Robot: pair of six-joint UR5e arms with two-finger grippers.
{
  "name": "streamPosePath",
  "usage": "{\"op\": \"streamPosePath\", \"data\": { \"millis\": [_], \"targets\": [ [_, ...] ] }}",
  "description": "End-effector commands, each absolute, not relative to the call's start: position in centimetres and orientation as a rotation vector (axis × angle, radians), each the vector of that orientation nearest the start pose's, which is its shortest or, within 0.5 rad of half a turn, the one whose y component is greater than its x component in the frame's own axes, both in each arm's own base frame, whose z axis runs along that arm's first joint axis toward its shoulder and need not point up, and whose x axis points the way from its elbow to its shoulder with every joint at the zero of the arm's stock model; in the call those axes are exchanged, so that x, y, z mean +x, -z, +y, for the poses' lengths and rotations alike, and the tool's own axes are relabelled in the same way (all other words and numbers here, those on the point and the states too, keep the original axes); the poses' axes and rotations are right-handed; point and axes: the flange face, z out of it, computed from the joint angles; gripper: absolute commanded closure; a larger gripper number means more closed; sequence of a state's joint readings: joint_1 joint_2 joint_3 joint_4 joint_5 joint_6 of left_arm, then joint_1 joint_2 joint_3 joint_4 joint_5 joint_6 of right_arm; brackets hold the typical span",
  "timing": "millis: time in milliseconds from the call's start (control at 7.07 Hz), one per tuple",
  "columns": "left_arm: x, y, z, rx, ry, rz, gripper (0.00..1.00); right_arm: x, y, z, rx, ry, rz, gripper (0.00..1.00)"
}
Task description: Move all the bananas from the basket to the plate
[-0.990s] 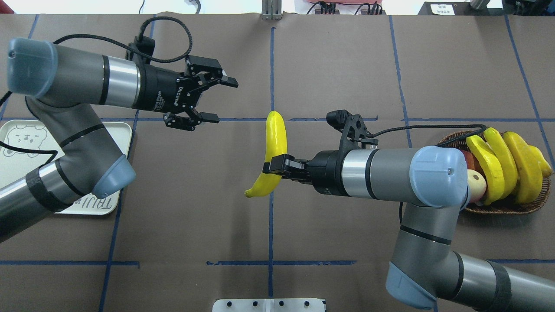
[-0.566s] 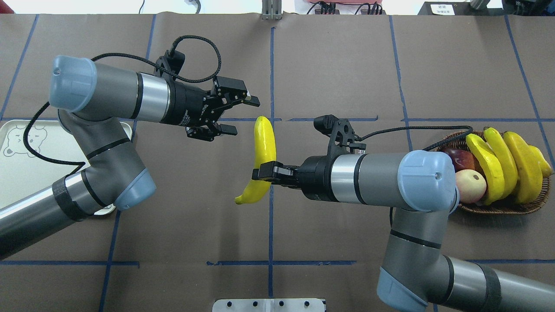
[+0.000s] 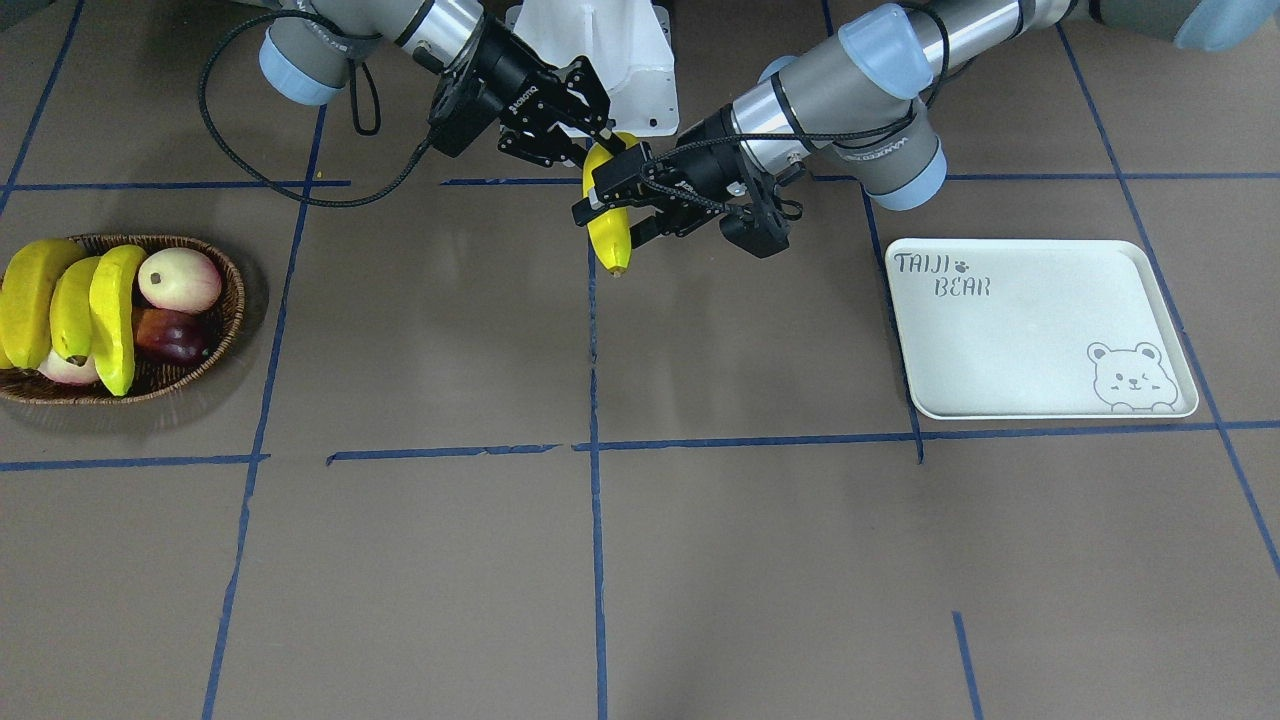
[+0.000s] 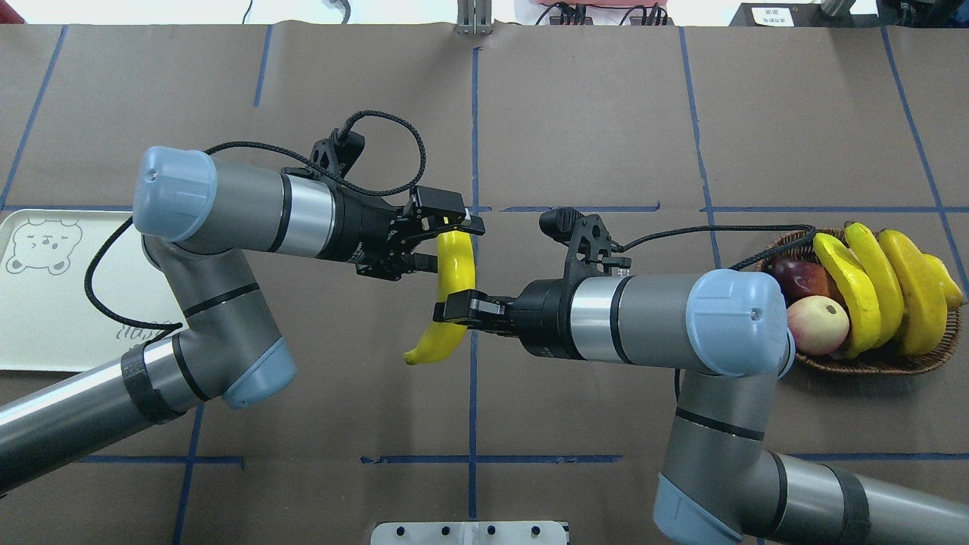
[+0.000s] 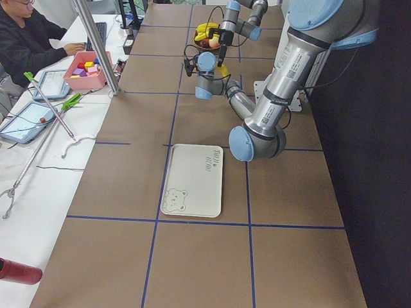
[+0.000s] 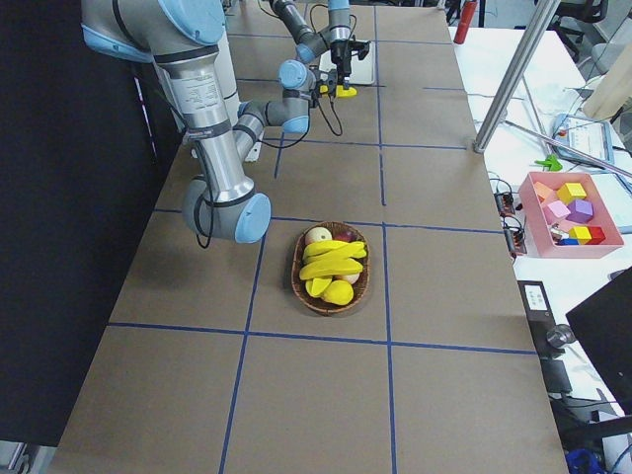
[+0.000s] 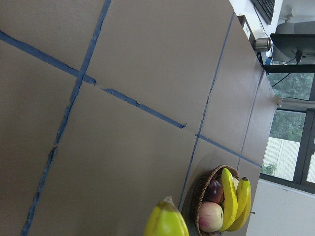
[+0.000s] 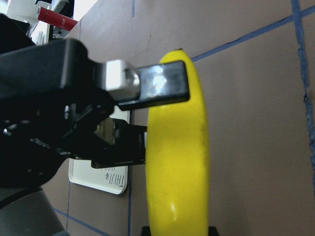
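My right gripper (image 4: 454, 310) is shut on one yellow banana (image 4: 458, 265) and holds it above the table's middle. It is the large banana in the right wrist view (image 8: 177, 162). My left gripper (image 4: 454, 244) is open, with its jaws on either side of the banana's far end; one finger (image 8: 162, 81) crosses that end. Both grippers, left (image 3: 618, 205) and right (image 3: 590, 135), show in the front view around the banana (image 3: 610, 240). Three more bananas (image 4: 878, 280) lie in the wicker basket (image 4: 870, 367) at the right. The white bear plate (image 4: 45, 303) at the left holds nothing.
A pale apple (image 4: 817, 324) and a dark red fruit (image 4: 795, 276) also lie in the basket. A white mount (image 4: 469, 532) sits at the near edge. An operator (image 5: 26, 45) and a pink box of blocks (image 5: 87, 67) are beside the table.
My left arm has swung right and toward the robot, off the plate, until its open jaws straddle the banana's far end. My right gripper has carried the banana slightly left and nearer.
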State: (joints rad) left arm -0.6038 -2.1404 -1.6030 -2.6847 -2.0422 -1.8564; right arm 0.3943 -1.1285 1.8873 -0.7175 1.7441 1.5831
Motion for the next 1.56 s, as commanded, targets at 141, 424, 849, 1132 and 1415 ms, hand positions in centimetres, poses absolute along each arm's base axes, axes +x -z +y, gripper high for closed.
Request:
{"op": "streamPosePath", "data": {
  "millis": [141,424,849,1132,1415],
  "targets": [
    [46.4,-18.8,-42.3,-0.047,0.225,1.713,0.84,-47.4,-17.4,-32.2,0.173,-0.175,-1.604,0.98],
    [46.4,-19.1,-42.3,-0.018,0.2,1.703,1.0,-47.4,-17.3,-32.2,0.169,-0.179,-1.606,0.61],
    [46.1,-19.3,-42.6,-0.017,0.207,1.698,1.0,-47.6,-17.6,-31.8,0.164,-0.172,-1.601,0.0],
    [43.4,-21.8,-45.4,0.016,0.266,1.663,1.0,-46.8,-17.6,-32.1,0.168,-0.173,-1.606,0.0],
    [38.1,-27.8,-50.4,-0.019,0.334,1.466,1.0,-44.4,-19.1,-32.4,0.175,-0.192,-1.58,0.0]
  ]
}}
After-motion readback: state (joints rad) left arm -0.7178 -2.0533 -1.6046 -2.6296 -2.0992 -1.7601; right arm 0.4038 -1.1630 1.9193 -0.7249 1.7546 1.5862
